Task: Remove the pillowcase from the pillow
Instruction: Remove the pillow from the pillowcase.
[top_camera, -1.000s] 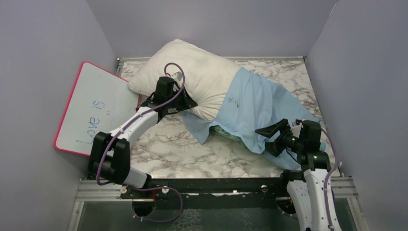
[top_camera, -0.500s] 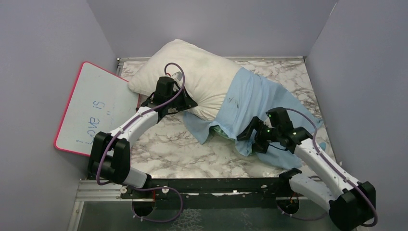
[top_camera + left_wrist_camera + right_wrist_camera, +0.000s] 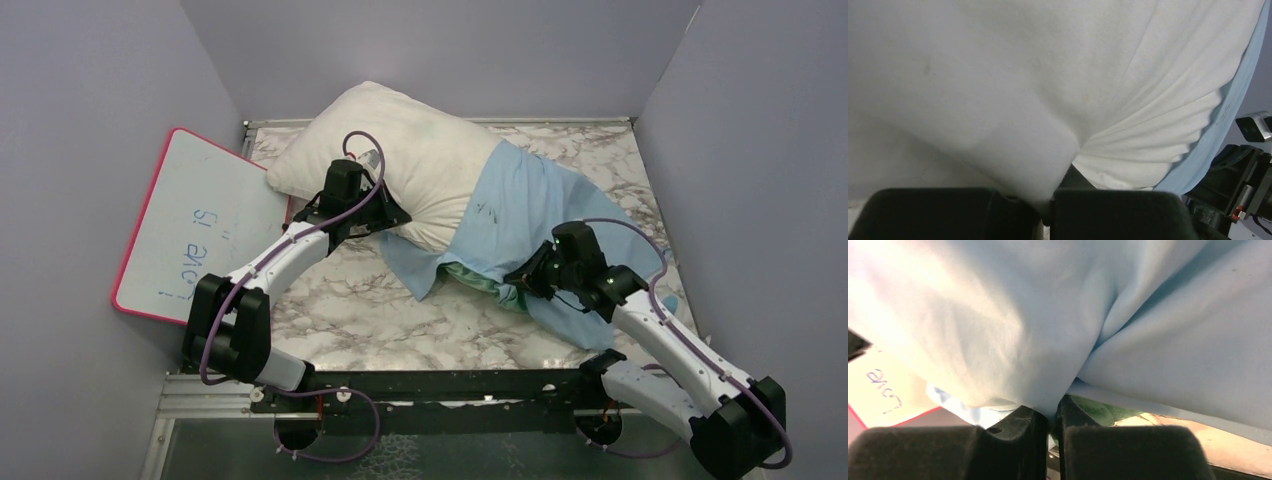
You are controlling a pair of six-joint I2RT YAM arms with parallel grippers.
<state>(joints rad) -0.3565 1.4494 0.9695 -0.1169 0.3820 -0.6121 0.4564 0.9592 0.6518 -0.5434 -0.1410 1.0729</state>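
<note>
The cream-white pillow (image 3: 400,160) lies across the back of the table, its right end still inside the light blue pillowcase (image 3: 530,205). My left gripper (image 3: 388,218) is shut on a pinch of the pillow's near edge; in the left wrist view the white cloth of the pillow (image 3: 998,100) bunches down between the jaws of the left gripper (image 3: 1047,212). My right gripper (image 3: 515,283) is shut on a fold of the pillowcase at its near edge. The right wrist view shows the blue pillowcase (image 3: 1148,330) gathered into the closed right gripper (image 3: 1053,422), with its teal-green inner face below.
A pink-framed whiteboard (image 3: 195,225) with blue writing leans against the left wall. Purple walls close in the marble table (image 3: 350,310) on three sides. A black rail runs along the near edge by the arm bases.
My right arm moved a little left and down at the pillowcase's near edge, and its jaws went from open to shut on the fabric. The left arm kept still.
</note>
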